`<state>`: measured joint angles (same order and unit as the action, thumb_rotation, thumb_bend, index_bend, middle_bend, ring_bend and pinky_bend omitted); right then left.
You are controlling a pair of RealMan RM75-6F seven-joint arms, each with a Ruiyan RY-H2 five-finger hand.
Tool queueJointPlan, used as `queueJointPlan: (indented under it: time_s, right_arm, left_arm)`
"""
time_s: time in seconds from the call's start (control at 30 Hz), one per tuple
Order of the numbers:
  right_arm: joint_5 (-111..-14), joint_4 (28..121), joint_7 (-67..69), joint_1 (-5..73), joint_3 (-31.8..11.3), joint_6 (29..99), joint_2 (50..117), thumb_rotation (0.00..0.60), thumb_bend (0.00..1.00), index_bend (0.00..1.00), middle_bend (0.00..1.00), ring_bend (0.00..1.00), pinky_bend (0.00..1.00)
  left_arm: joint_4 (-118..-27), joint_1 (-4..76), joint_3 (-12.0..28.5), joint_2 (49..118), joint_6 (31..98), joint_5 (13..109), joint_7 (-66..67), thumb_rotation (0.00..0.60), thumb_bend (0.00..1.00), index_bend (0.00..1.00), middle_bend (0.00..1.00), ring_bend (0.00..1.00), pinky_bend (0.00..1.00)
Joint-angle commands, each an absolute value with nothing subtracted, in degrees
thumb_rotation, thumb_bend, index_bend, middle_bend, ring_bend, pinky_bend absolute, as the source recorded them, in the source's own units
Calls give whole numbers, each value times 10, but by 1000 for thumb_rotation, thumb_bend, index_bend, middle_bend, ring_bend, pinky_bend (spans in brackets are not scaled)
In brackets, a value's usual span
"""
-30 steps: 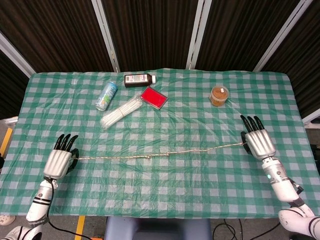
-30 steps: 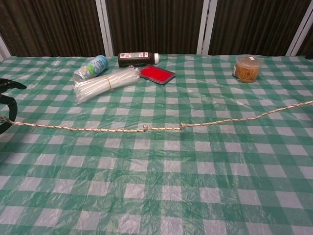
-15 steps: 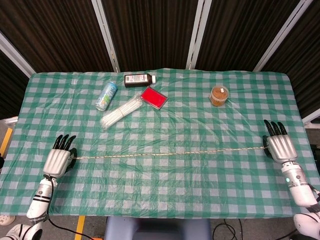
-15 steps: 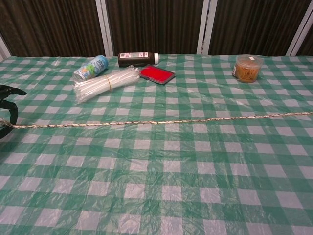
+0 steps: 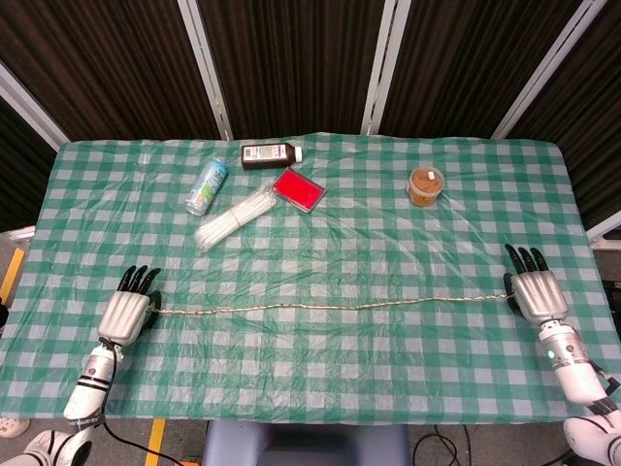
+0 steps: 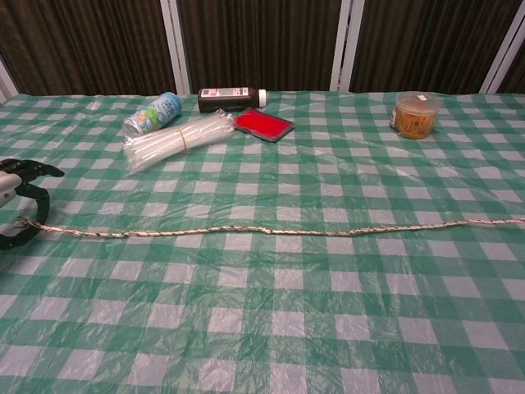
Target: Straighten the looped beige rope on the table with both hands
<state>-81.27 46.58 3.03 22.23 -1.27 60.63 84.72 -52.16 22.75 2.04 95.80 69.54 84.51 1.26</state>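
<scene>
The beige rope (image 5: pixel 330 306) lies stretched out across the table from left to right with a slight waviness and no loop; in the chest view the rope (image 6: pixel 271 231) rests flat on the cloth. My left hand (image 5: pixel 128 311) is at its left end, where the left hand (image 6: pixel 18 205) shows a thumb and a curled finger around the frayed tip. At the rope's right end, near the table's right edge, my right hand (image 5: pixel 536 293) pinches it at the thumb side with the other fingers extended. The chest view does not show the right hand.
At the back of the green checked tablecloth (image 5: pixel 320 388) lie a can (image 5: pixel 207 186), a dark bottle (image 5: pixel 271 154), a red pad (image 5: pixel 298 188) and a bundle of white straws (image 5: pixel 234 217). A small jar (image 5: pixel 425 184) stands at the back right.
Both hands have moved down. The rope, taut half a second ago, has slackened and now lies slightly wavy on the cloth. A second ago it still had small kinks.
</scene>
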Motion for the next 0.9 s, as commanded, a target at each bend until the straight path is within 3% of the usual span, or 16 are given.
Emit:
queueJointPlan:
  time_s: [0.03,0.17,0.23,0.4,0.53,0.73,0.9]
  right_arm:
    - [-808,464,27,223,-9,584,847,600,585,620,91,0,0]
    - [-799,478,22,225,-10,558,836,600,483,298,9,0,0]
    - [-794,483,17,223,-11,551,831,600,434,195,0,0,0]
    - [-786,507,18,217,-15,551,814,600,369,21,0,0,0]
    - [-797,554,42,196,-18,601,786,600,334,0,0,0,0]
    - [-853,698,67,131,-13,772,708,600,323,0,0,0,0]
    - [-902,835,-28,58,19,896,652,600,323,0,0,0,0]
  left_arm:
    - [-521,228,16,959,688,846,10,600,454,490,97,0,58]
    - [-529,227,11,952,684,848,1,600,450,95,53,0,57]
    - [-538,224,10,946,683,847,-3,600,440,4,17,0,55]
    - [-576,213,7,917,695,847,-16,600,424,0,0,0,55]
    - [-635,192,3,871,737,859,-40,600,428,0,0,0,55]
    - [-763,138,-22,778,865,921,-71,600,430,0,0,0,49]
    - [-848,75,-63,714,950,961,-46,600,416,0,0,0,42]
